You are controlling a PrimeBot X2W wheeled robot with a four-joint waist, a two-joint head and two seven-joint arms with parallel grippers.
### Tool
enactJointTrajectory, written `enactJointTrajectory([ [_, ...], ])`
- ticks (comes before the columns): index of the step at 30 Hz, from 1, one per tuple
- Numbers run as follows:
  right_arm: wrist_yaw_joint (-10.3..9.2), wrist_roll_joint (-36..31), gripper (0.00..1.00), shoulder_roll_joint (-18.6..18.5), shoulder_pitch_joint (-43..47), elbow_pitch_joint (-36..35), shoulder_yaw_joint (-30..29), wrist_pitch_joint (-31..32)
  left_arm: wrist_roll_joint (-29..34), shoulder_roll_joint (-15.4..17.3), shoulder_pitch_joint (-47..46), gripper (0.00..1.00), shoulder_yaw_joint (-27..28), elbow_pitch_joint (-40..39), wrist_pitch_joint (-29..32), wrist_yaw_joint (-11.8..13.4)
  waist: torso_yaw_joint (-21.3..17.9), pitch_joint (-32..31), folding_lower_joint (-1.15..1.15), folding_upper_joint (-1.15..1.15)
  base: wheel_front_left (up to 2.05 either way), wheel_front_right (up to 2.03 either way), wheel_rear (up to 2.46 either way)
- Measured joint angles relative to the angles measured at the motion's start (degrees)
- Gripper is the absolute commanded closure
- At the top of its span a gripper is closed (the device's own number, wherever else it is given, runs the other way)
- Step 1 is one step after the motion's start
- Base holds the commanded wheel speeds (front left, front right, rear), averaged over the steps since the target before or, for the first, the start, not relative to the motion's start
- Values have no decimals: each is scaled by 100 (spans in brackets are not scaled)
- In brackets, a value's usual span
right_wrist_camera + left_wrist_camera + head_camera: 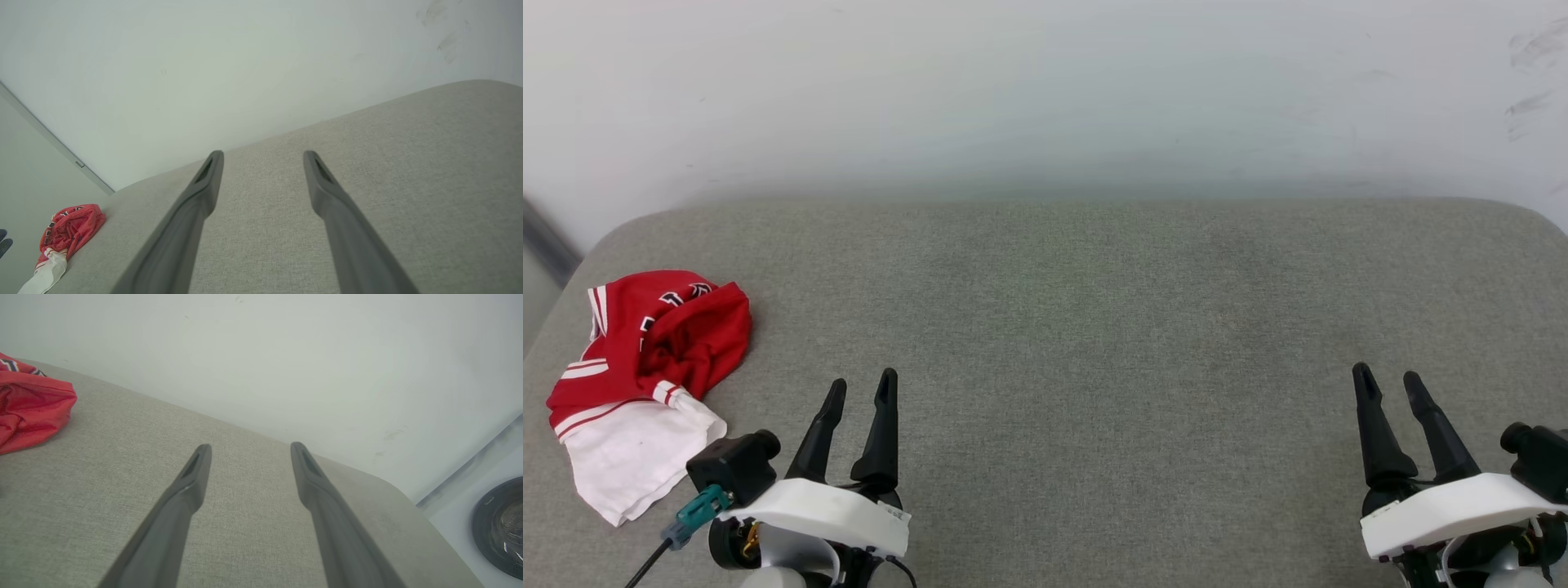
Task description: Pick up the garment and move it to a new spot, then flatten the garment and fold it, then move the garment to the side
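Nearest the robot, the left gripper (863, 380) sits at the lower left of the head view with its two dark fingers spread apart, grey fabric showing between them in the left wrist view. The right gripper (1386, 374) sits at the lower right, well apart from the left one, its fingers likewise spread wide over the fabric. Both point away from the robot across a grey padded surface (1094, 327). The garment (654, 359) lies crumpled in a heap near the surface's left edge, to the left of the left gripper and clear of its fingers. Its white sleeve lies toward the robot, with the bunched red body behind it showing striped trim and bits of black, white-outlined lettering. Beyond the surface's rounded far edge rises a pale wall (1045, 98) with faint scuff marks at its upper right.
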Motion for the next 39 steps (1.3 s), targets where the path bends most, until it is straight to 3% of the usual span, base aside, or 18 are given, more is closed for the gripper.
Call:
enactJointTrajectory([
  [20, 0, -1255, 0, 43, 93, -208, 41, 51, 1210, 3, 3, 0, -133, 154, -286, 33, 1, 0, 0, 0, 0, 0, 0],
  [39, 1, -1991, 0, 49, 151, -274, 18, -53, 2026, -26, 3, 0, -183, 160, -509, 53, 7, 7, 0, 0, 0, 0, 0],
])
